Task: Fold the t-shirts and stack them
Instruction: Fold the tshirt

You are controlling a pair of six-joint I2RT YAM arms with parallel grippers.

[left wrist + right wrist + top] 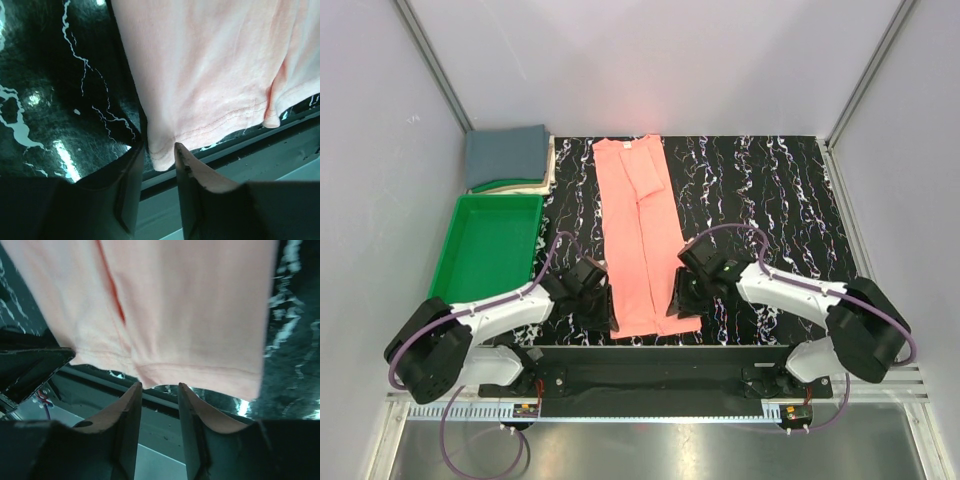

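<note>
**Pink shirt flat in a long strip, both grippers at its hem**

Table [760, 200], black with white veining, is carrying everything; the pink shirt [638, 240] is lying along its middle, folded lengthwise into a narrow strip, collar pointing to the far side and hem reaching the near edge; a fold line is running down the strip.

Green tray [485, 250] is sitting at the left, well apart from the pink shirt; the blue shirt [505, 155] is lying folded just behind the tray, in the far left corner.

Left gripper [156, 149] is hovering at the hem's left corner; its jaws are standing apart, the corner of the cloth showing in the gap between the tips, not pinched.

Right gripper [160, 387] is sitting at the hem's right part; its jaws are parted too, the hem lying just beyond the tips, nothing held.
</note>
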